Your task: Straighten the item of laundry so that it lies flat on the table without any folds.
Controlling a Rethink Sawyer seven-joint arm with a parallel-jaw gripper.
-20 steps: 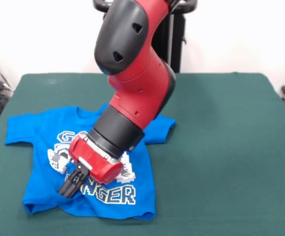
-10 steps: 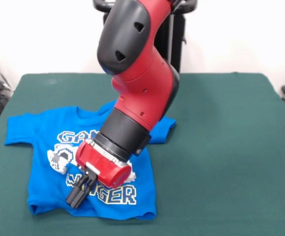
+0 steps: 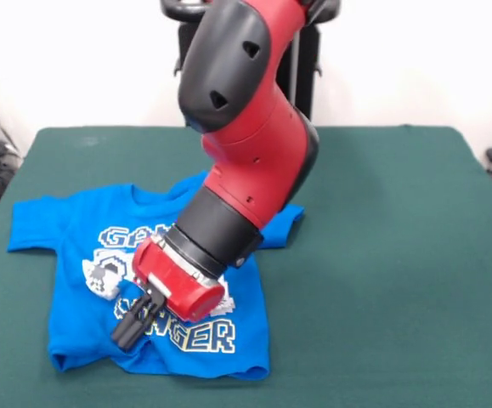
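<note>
**Smoothing the lower part of the shirt**

Working from the front view alone, since it is the only one on hand: the red arm [image 3: 246,144] is leaning down over the blue shirt [image 3: 76,229], which is lying print-up on the green table [image 3: 381,255], towards the table's near left corner. The gripper [image 3: 128,330] is pointing at the cloth just below the white lettering [image 3: 199,338], close to the hem [image 3: 161,367]. Its black fingers are sitting tight together with no gap showing, so it is looking clenched, with nothing visibly caught between them; whether the tips are pressing the fabric or hanging just above it, I cannot tell.

The shirt is already lying mostly open. One sleeve [image 3: 29,225] is reaching out flat towards the table's left edge, while the other sleeve [image 3: 284,223] is partly hidden behind the arm. The hem is looking slightly rolled and wavy, most of all at its two lower corners.

Judging from this, the step in hand is flattening the bottom edge. Doing it well is probably meaning light contact, dragging the cloth outward towards the table's near edge rather than pushing into it, which could be bunching the fabric up. Going slowly should be keeping the already flat chest and sleeve from shifting.
</note>
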